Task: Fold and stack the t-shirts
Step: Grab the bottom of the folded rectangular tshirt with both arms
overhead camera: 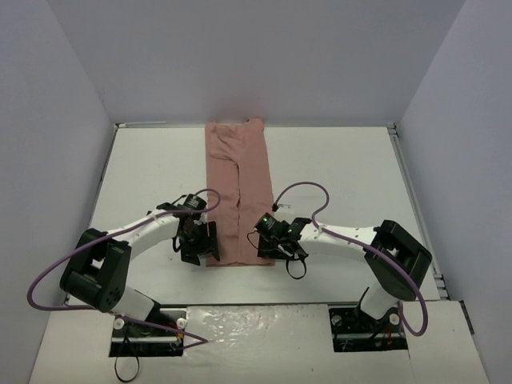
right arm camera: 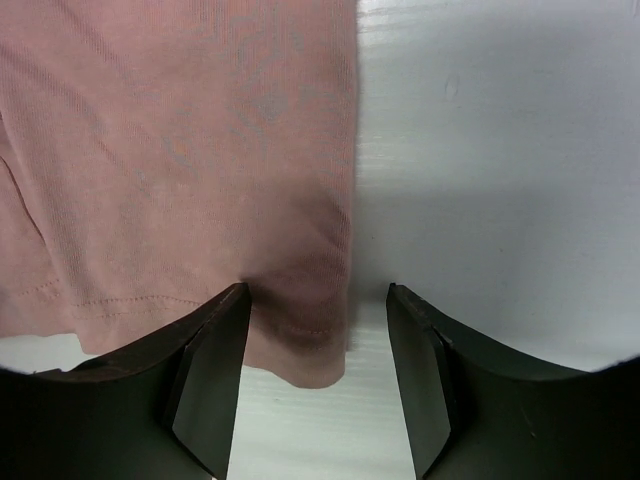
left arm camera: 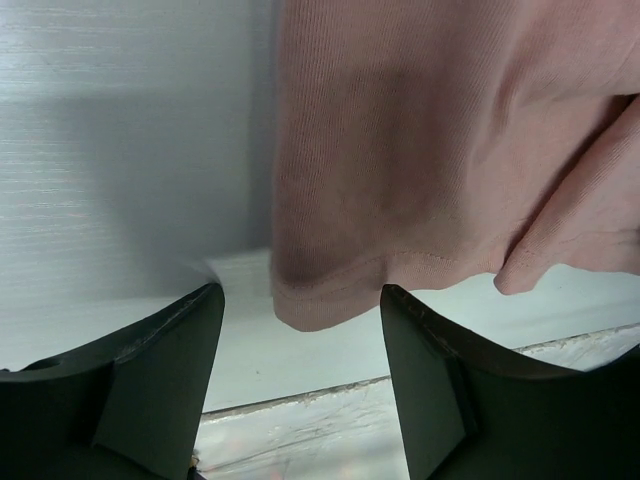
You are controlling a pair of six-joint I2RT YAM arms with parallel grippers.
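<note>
The left fingers [left arm camera: 150, 380] stand apart with nothing pinched. The rounded near-left corner of the dusty salmon-pink cotton t-shirt [left arm camera: 420, 150] sits in the gap between them, with bare bench showing on both sides. The right fingers [right arm camera: 440, 380] are spread too. The shirt's near-right corner lies in their gap but hard against the inner finger, leaving the rest of the gap over bare surface.

That off-centre corner looks like the first risk. If the right fingers close there, they may catch only a sliver of hem, which could slip free once lifted.

From above, the shirt is a long narrow strip with its sides turned in. It runs from between the two arms to the far edge of the white bench [overhead camera: 344, 168].

The layering is the second risk. A shallow pinch may take only the top ply, so the tucked sides would fall open. Fingertips pressing down before they close could also push the soft cloth into a bunch. If one side grips and the other misses, the strip would probably swing askew as it is carried over.
</note>
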